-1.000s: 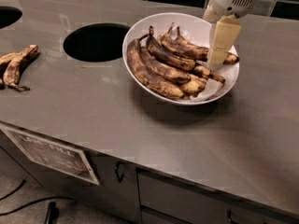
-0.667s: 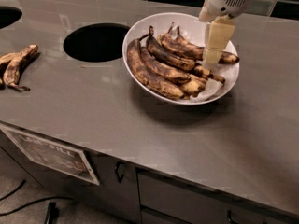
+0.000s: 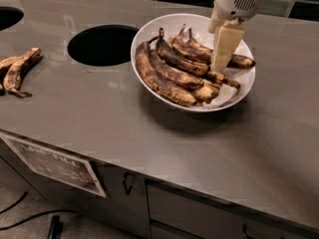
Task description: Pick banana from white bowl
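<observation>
The white bowl (image 3: 149, 34) stands on the grey counter and holds several blackened bananas. The short stubby banana (image 3: 205, 91), brown with dull yellow patches and a thin dark stem, lies at the bowl's front right, beside the longer bananas (image 3: 169, 71). My gripper (image 3: 219, 66) hangs from the white arm at the top right and reaches down into the bowl. Its cream tip is just above the stubby banana's stem end, close to or touching the bananas. It holds nothing that I can see.
A round hole (image 3: 102, 45) opens in the counter left of the bowl, and part of another hole (image 3: 7, 16) shows at the far left. Two joined spotted bananas (image 3: 17, 68) lie on the counter at the left edge. Cabinet doors are below the counter's front edge.
The gripper has shifted slightly to the left over the bowl. The bananas and the bowl have not moved.
</observation>
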### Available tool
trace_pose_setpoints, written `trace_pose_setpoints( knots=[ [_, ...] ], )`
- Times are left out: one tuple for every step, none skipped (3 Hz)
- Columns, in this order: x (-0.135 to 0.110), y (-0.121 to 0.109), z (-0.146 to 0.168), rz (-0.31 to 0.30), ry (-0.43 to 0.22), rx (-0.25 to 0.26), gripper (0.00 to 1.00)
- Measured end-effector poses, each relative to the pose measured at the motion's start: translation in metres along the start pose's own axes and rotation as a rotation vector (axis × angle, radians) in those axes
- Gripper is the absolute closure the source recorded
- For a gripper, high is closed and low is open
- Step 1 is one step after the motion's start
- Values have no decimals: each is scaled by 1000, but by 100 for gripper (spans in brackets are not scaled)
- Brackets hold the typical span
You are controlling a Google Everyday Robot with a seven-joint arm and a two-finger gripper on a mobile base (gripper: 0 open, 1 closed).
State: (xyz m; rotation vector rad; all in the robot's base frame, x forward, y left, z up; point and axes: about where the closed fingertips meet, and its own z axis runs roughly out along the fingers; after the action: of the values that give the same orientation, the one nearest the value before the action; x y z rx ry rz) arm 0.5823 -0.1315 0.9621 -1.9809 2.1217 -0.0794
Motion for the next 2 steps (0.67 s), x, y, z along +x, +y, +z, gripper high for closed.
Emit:
trace_pose_setpoints(
  knots=[
    [2, 0, 6, 7, 3, -10, 28],
    [7, -1, 12, 20, 6, -20, 29]
  ],
)
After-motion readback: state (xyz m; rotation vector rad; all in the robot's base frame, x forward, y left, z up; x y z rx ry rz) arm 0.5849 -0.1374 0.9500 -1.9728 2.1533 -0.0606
